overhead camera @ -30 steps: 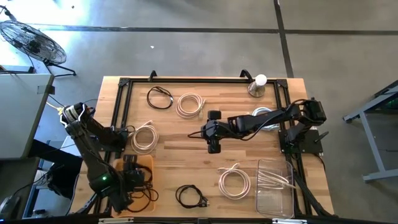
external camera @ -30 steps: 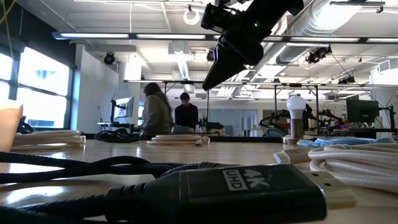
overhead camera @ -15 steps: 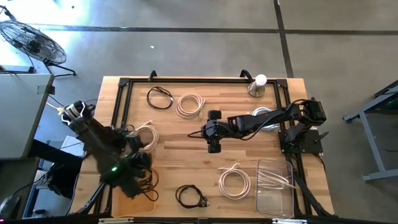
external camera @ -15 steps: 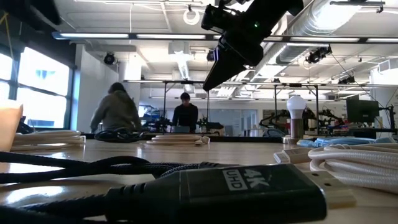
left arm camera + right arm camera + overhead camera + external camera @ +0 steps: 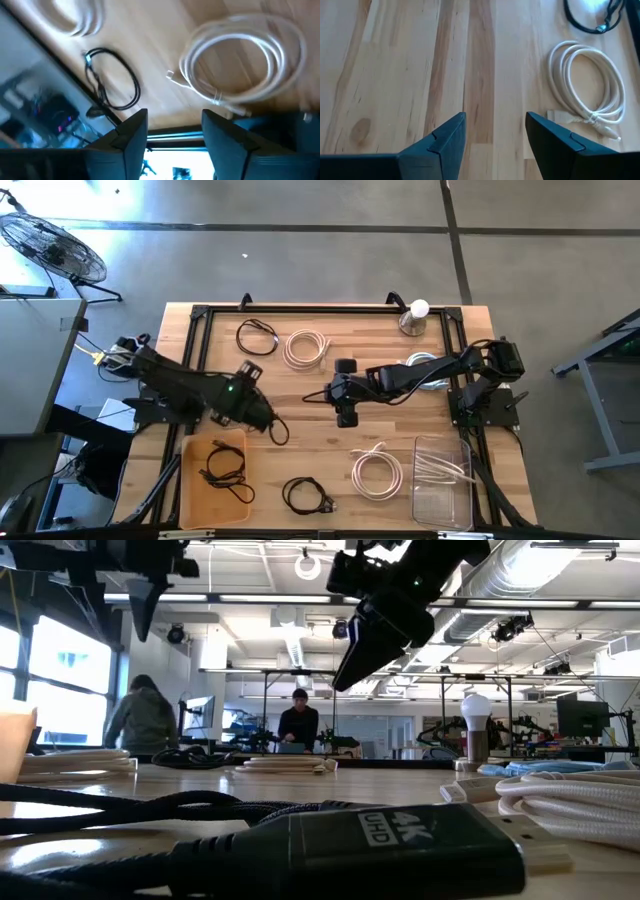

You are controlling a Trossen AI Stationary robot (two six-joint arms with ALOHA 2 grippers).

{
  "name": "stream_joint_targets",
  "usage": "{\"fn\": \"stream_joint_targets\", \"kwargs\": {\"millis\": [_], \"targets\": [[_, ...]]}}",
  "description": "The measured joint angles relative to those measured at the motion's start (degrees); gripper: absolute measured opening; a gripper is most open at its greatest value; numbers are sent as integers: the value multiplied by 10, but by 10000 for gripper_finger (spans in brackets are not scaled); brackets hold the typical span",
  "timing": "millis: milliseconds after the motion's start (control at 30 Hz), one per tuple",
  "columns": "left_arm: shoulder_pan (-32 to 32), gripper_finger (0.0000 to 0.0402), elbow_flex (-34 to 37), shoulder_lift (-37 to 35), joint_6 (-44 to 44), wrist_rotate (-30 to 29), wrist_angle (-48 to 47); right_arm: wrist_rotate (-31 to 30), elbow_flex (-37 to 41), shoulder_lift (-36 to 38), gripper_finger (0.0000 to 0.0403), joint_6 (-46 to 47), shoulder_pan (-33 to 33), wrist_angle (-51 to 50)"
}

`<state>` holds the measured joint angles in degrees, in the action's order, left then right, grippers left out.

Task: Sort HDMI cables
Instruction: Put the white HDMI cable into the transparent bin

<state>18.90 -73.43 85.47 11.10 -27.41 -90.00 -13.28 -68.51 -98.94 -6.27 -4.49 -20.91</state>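
Observation:
HDMI cables lie coiled on the wooden table: at the far side a black coil [image 5: 257, 337] and a white coil [image 5: 305, 348], at the near side a white coil [image 5: 377, 472] and a black coil [image 5: 307, 495]. A pale coil [image 5: 424, 364] lies partly under my right arm. More black cable [image 5: 225, 466] rests in an orange tray [image 5: 190, 490], and white cable [image 5: 441, 468] in a clear bin [image 5: 445, 505]. My left gripper [image 5: 268, 423] hangs open left of the table's middle, with nothing between its fingers [image 5: 131, 135]. My right gripper [image 5: 345, 418] hangs open over bare wood at the middle [image 5: 495, 120].
A black metal frame [image 5: 195, 340] runs round the table. A light bulb on a stand [image 5: 415, 315] is at the far right. In the low view a black plug [image 5: 400, 840] fills the foreground. People stand in the room behind [image 5: 300, 725].
My left gripper has swung from over the orange tray at the near left toward the table's middle, rolling its wrist on the way. The tray now shows black cable lying in it. A person in the room behind has walked toward the left.

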Motion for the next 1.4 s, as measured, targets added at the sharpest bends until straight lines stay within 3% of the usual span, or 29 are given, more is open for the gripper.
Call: {"fn": "stream_joint_targets", "kwargs": {"millis": [133,333,567,933,1400], "targets": [[-26,163,0,0,107,54,4,0,0,0,197,0,0,-13],[-55,160,0,0,158,132,43,0,0,0,196,-1,0,-17],[-78,160,12,0,164,111,120,0,0,0,194,-2,0,-22],[-101,160,184,-5,230,100,179,0,0,0,182,-13,0,-29],[-100,160,196,-10,273,114,291,3,0,0,174,-14,0,-18]]}}
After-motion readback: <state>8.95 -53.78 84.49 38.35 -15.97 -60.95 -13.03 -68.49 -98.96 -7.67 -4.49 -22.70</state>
